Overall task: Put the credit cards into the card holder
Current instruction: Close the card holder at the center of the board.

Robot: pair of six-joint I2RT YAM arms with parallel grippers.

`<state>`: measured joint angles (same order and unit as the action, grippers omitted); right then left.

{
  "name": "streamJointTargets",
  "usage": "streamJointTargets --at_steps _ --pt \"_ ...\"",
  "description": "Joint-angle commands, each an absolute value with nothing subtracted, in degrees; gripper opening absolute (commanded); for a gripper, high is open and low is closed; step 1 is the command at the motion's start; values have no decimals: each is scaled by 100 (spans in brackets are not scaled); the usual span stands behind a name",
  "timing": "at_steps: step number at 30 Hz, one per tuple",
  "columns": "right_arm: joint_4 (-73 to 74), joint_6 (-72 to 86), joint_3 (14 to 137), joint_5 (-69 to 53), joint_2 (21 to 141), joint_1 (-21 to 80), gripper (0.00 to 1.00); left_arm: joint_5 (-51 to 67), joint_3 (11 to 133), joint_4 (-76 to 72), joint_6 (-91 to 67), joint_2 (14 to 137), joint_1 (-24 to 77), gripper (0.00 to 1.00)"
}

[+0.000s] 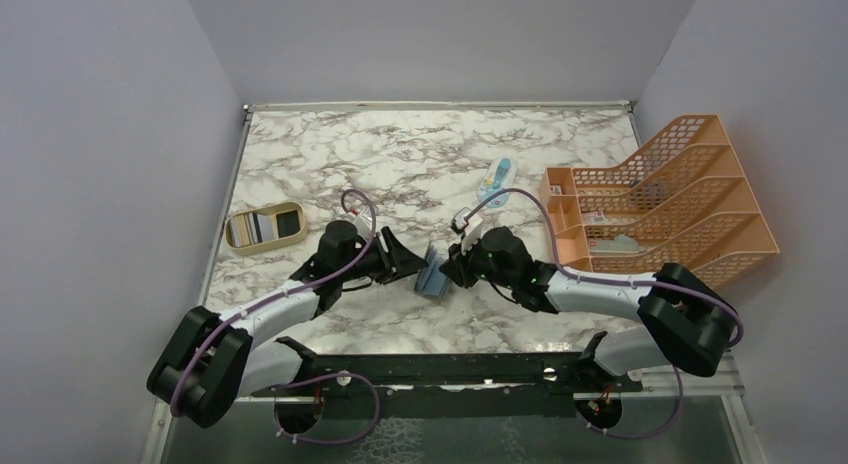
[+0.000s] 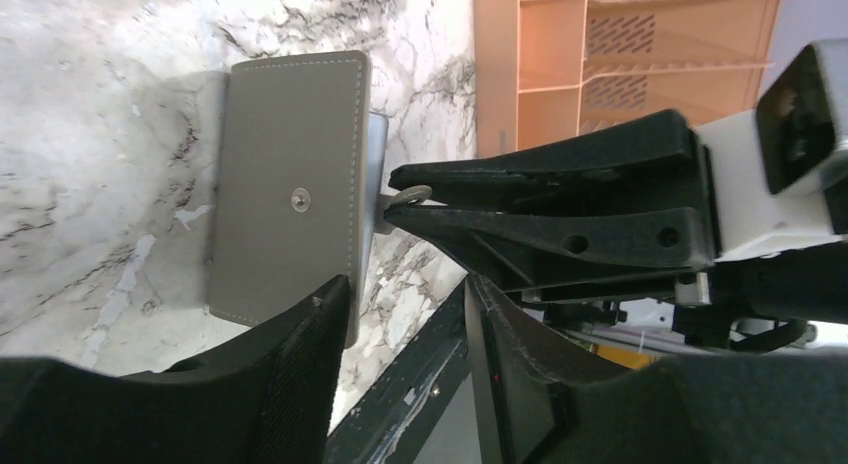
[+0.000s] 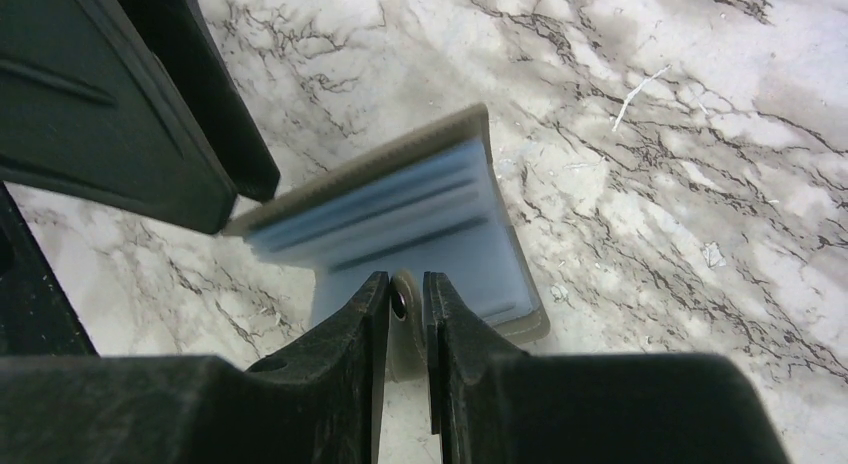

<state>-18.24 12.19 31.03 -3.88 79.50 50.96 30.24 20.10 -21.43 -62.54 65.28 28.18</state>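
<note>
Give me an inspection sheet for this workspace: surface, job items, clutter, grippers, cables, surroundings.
Surface: marble table, no spills seen.
Job's things: card holder part open, no card seen in its blue pockets; cards lying in the tan tray.
Clutter: blue-and-white packet; orange file rack at the right edge.
Grippers: right gripper shut on the card holder's tab; left gripper open, beside the holder's edge.
Cables: purple cables looping along both arms.
Surroundings: plain grey walls on three sides.
</note>
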Motion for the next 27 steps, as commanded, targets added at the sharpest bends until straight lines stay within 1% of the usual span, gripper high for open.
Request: streamJointTargets --at_steps 1,5,7,8,10,12,15,20,23,26,27 --pt "-2488 1304 2850 -251 7703 5141 19 2679 1933 -2702 -6360 6838 3254 47" --pt "-2664 1297 2588 -196 7423 5142 19 2359 2030 -2724 -6245 7004 3525 44" --pt "-2789 1307 2455 -206 7298 5142 19 2221 2061 -2736 -6224 7121 3625 40" --pt "-2826 1342 2414 -192 7273 5142 19 2171 2075 -2752 -6210 7194 3672 37" --pt "-2797 1402 2402 -129 7285 5142 19 2076 2085 -2776 -6172 7359 3754 27" --pt "-2642 1442 2460 -72 7353 5142 19 2000 2096 -2786 -6106 7501 3816 22" --pt "-2183 1714 2608 14 7396 5142 18 1908 2106 -2786 -5993 7647 3882 22" --pt "-1303 2371 2760 616 7220 5142 31 1805 2147 -2786 -5853 7808 3931 22" --pt "-180 2896 3186 1005 7256 5142 34 1809 2191 -2786 -5803 7905 3962 23" --pt "331 3412 3455 1063 7408 5142 36 1791 2206 -2786 -5801 7912 3981 23" --pt "385 3514 3465 1018 7450 5135 38 1785 2199 -2786 -5801 7888 3989 24"
